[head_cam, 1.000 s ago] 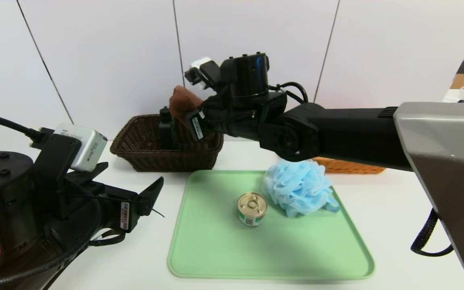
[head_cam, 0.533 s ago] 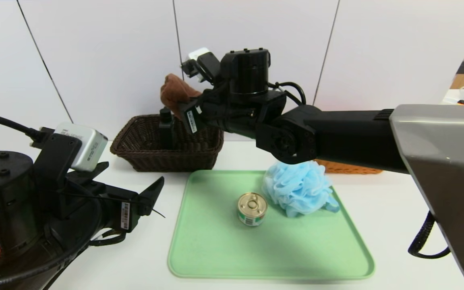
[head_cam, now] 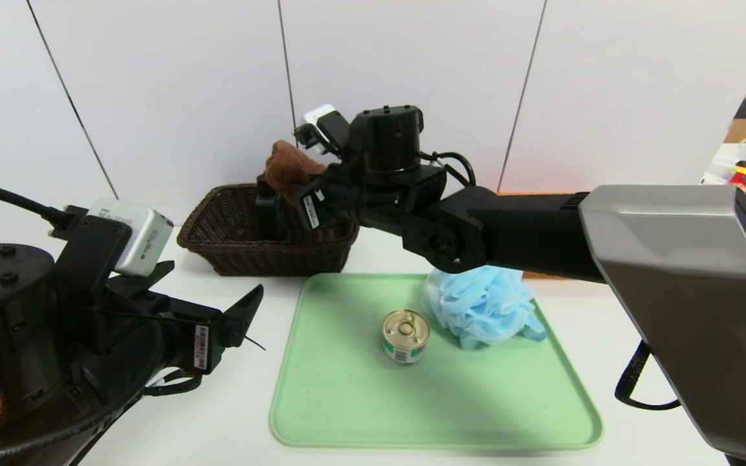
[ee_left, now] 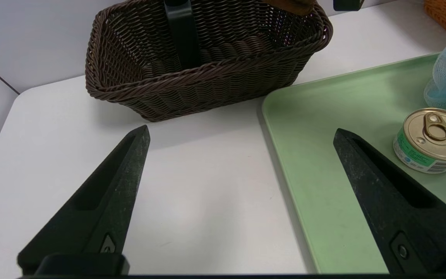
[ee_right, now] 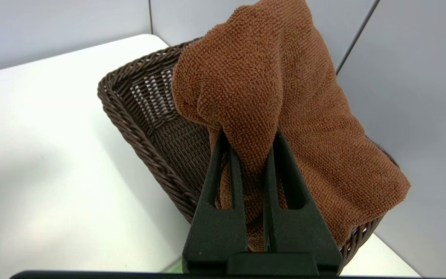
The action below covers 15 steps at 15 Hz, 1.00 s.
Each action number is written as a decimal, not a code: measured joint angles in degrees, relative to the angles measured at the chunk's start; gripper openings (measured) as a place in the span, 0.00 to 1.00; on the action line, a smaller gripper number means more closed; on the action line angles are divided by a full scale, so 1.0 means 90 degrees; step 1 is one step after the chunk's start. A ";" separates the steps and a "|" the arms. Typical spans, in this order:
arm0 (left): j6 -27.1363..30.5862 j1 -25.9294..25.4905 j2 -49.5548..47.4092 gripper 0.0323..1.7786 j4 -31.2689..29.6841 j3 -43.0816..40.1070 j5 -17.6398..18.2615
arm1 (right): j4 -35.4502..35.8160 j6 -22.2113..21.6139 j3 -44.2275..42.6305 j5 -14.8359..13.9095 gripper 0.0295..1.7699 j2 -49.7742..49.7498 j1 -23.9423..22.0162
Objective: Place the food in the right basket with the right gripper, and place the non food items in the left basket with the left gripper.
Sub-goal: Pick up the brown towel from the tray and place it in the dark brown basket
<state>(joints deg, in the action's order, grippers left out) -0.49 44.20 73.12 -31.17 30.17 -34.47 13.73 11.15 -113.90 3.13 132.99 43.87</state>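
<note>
Much of the orange basket point(head_cam: 544, 276) hides behind your right arm; your right tool point(ee_right: 249, 186) grips the brown towel point(ee_right: 254, 77), apparently above the dark basket point(head_cam: 269, 257). Your left tool point(ee_left: 242, 131) gapes.

right arm point(head_cam: 528, 226) reaches in from approx 4 o'clock, across the middle w/ its wrist point(head_cam: 389, 139) toward 11 o'clock; the right gripper point(ee_right: 252, 155) is at its far end, fingers clamped shut on a fold of brown cloth point(ee_right: 254, 89), held up. left arm point(head_cam: 10, 336) sits at approx 8 o'clock, parked, its left gripper point(ee_left: 241, 130) pointing twd centre, fingers wide apart w/ nothing btwn.
</note>
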 joint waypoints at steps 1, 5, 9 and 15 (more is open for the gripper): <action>-0.0003 0.0000 0.0000 0.95 0.0000 -0.0005 -0.0003 | 0.0037 0.0003 -0.0003 -0.0012 0.08 0.0031 -0.0009; -0.0004 0.0000 0.0000 0.95 0.0000 -0.0058 0.0000 | 0.0057 -0.0008 0.0000 -0.0034 0.08 0.0102 -0.0022; -0.0019 0.0000 0.0003 0.95 0.0000 -0.0103 0.0008 | 0.0054 -0.0008 0.0004 -0.0161 0.08 0.0150 -0.0027; -0.0016 0.0009 0.0024 0.95 0.0000 -0.0107 0.0018 | 0.0073 -0.0003 0.0004 -0.0236 0.31 0.0199 -0.0066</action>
<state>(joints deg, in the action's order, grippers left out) -0.63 44.29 73.34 -31.17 29.21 -34.32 14.38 11.13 -113.86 1.01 134.78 43.28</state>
